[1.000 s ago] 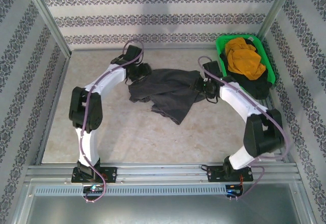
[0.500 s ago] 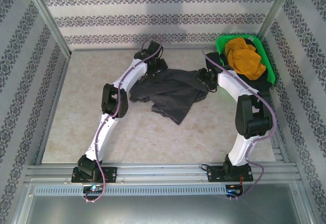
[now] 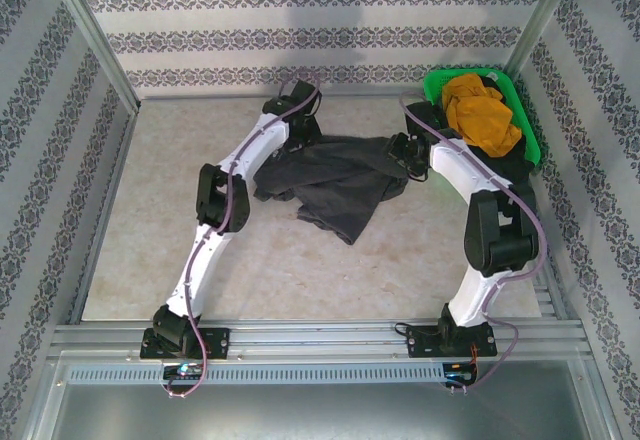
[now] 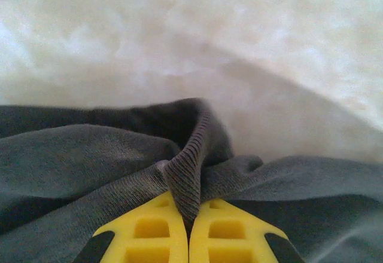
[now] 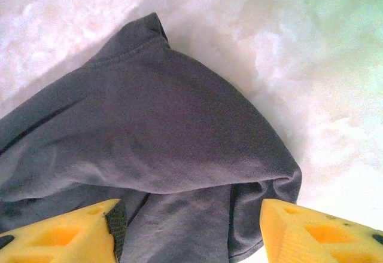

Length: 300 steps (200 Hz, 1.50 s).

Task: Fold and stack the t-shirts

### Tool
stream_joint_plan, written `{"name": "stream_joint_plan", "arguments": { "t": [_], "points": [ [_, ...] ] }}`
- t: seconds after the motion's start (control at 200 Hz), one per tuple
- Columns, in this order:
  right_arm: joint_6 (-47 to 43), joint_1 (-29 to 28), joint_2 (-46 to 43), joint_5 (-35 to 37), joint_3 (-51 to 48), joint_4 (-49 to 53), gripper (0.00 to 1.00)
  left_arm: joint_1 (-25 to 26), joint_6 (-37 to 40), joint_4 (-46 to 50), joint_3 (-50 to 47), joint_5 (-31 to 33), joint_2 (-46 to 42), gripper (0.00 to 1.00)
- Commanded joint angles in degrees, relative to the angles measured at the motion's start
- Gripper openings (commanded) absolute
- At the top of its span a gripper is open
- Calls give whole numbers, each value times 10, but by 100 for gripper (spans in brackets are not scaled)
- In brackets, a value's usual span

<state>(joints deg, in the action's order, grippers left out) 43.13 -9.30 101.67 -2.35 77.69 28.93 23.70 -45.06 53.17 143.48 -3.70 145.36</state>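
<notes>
On the worktop (image 3: 170, 220) the grey shirt (image 3: 335, 185) lies crumpled in mid-frame of the top view, not yet folded. At its right edge the right tool (image 5: 188, 232) hovers over a sleeve fold with its fingers apart, gripping nothing. At the shirt's far edge the left tool (image 4: 188, 227) is clamped on the ribbed neckband. Within the last second the left arm has stretched from the shirt's left side out to that neckband, and the right tool has crept farther back. Spreading the shirt flat probably comes once both tools hold cloth. In the upper right, the orange shirt (image 3: 480, 110) and the black shirt (image 3: 505, 172) wait in the green basket (image 3: 428, 85).
</notes>
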Motion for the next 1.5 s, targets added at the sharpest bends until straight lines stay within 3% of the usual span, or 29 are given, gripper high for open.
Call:
{"name": "stream_joint_plan", "arguments": {
  "t": [0.0, 0.225, 0.415, 0.515, 0.6, 0.714, 0.764, 0.984, 1.154, 1.294, 1.494],
  "points": [
    [-12, 12, -45, 15, -8, 6, 61, 6, 41, -64, -13, 31, -127, 0],
    [-3, 26, -87, -2, -3, -4, 61, 6, 101, -212, -111, 46, -286, 0],
    [19, 14, -116, -13, -19, -15, 60, 6, 114, -482, -483, 34, -550, 0],
    [30, -8, -133, -16, -41, -23, 59, 6, 106, -520, -672, 85, -700, 0],
    [53, -33, -138, -27, -66, -33, 59, 6, 98, -446, -782, 154, -804, 0],
    [100, -68, -123, -55, -92, -64, 59, 5, 29, -275, -876, 293, -906, 0],
    [121, -84, -106, -64, -92, -78, 59, 3, 3, -235, -911, 322, -934, 0],
    [266, -144, 11, -95, -48, -196, 59, -3, -112, -166, -984, 327, -957, 0],
    [272, -205, 129, -81, 91, -188, 58, -4, -183, -97, -993, 326, -949, 0],
    [263, -235, 208, -65, 173, -173, 58, -5, -193, -76, -997, 315, -954, 0],
    [281, -238, 273, -78, 190, -200, 53, -7, -182, -67, -989, 310, -961, 0]
  ]
}}
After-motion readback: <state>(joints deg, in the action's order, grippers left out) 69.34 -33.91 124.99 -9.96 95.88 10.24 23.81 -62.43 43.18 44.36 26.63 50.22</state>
